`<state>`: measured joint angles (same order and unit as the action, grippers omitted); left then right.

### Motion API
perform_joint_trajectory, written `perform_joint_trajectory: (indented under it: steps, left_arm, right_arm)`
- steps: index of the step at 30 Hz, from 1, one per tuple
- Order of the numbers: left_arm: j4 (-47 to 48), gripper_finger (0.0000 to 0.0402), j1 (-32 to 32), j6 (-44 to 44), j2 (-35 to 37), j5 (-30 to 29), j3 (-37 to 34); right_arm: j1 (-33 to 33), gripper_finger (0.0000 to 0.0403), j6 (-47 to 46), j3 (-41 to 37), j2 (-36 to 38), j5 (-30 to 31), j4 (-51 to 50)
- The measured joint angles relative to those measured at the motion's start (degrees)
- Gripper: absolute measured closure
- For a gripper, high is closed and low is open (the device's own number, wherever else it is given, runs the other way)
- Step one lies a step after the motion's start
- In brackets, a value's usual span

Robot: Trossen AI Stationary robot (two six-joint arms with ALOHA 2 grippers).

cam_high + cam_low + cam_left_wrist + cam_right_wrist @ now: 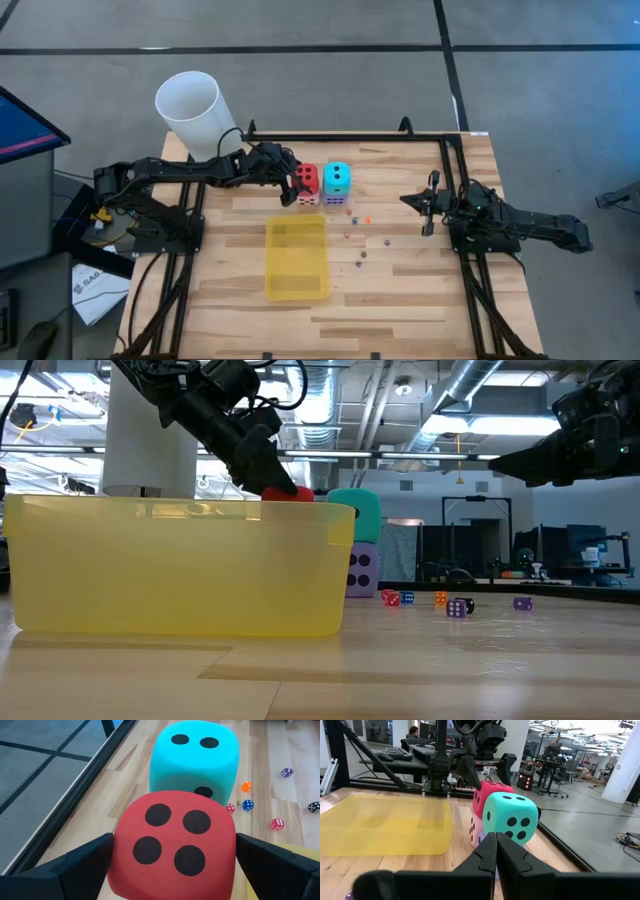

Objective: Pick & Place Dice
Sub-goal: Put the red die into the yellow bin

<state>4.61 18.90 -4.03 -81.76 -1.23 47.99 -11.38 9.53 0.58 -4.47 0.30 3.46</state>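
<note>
Left gripper (297,187) open around red die (306,178) — cyan die (338,177) just beside.

Low view: yellow tray (180,565) hides lower faces of red die (288,493) and most of pink die; purple die (361,568) partly covered. Left wrist view: red die (175,845) cut off at bottom edge, hiding part of cyan die (195,760). Pip counts on tiny dice (362,238) too small to read.
</note>
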Motion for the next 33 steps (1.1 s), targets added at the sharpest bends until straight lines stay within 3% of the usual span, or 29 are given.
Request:
perform_joint_trajectory:
  steps: [15, 27, 33]
  left_arm:
    - [-1.0, 0.0004, -0.9, 0.0, -0.1, -1.6, -0.1]
    - [-1.3, 0.0045, -2.0, -0.1, -0.1, -1.8, -0.1]
    - [-1.6, 0.0038, -2.0, -0.1, -0.1, -1.6, -0.1]
  right_arm:
    - [0.0, 0.04, 0.0, 0.0, 0.0, 0.0, 0.0]
    - [0.0, 0.04, 0.0, 0.0, 0.0, 0.0, 0.0]
    - [0.0, 0.04, 0.0, 0.0, 0.0, 0.0, 0.0]
